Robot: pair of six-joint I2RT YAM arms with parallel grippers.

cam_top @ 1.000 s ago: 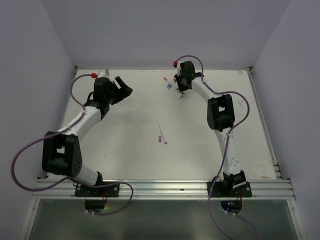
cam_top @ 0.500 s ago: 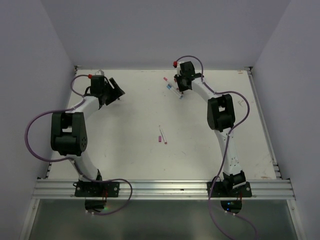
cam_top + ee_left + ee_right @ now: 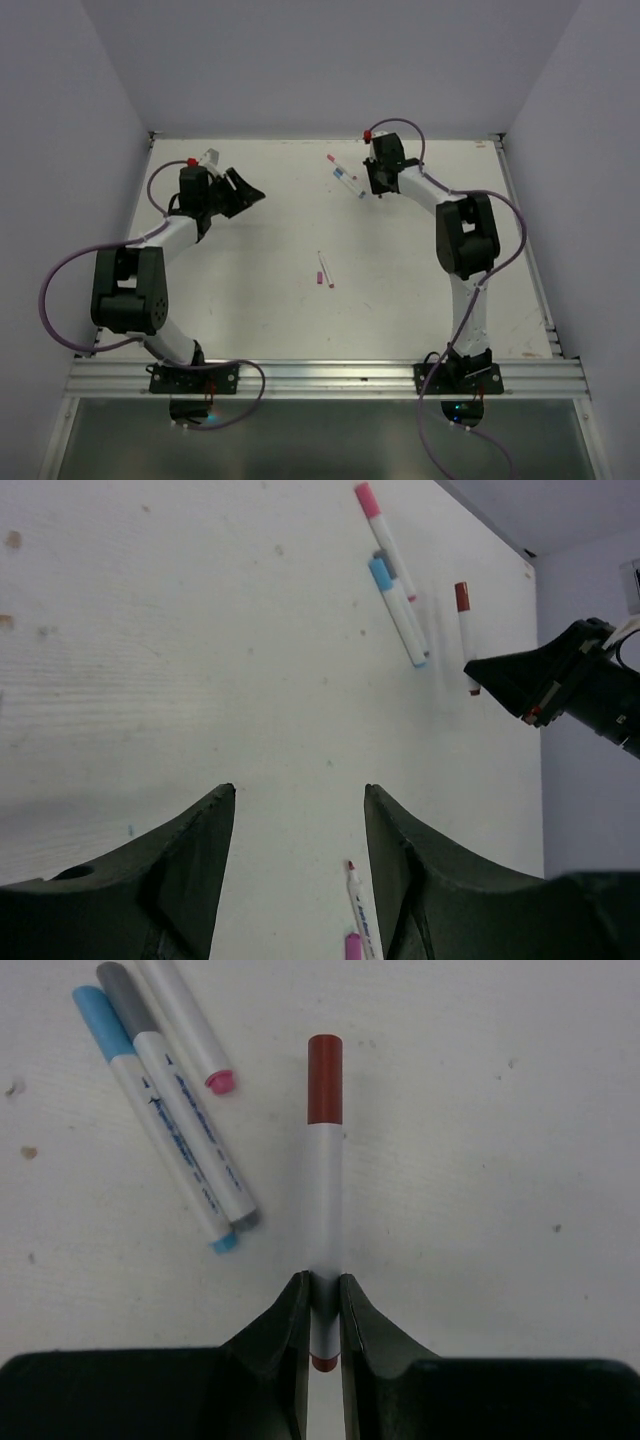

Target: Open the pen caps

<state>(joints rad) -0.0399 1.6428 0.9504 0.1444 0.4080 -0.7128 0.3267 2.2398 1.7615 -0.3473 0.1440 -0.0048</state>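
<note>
At the far side of the counter (image 3: pixel 250 250), the right pincer (image 3: pixel 320 1305) clamps the tail of a white pen (image 3: pixel 322 1200), its maroon cap (image 3: pixel 324 1078) well clear of the jaws; the left pincer (image 3: pixel 298 795) hangs half open.

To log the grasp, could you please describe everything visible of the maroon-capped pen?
The pen has a slim white barrel, plastic by its look, a dark red cap still on and a matching end plug. It lies straight, apart from three other pens nearby. The right gripper pinches its barrel near the plug end; whether it is lifted off the table is unclear.
</note>
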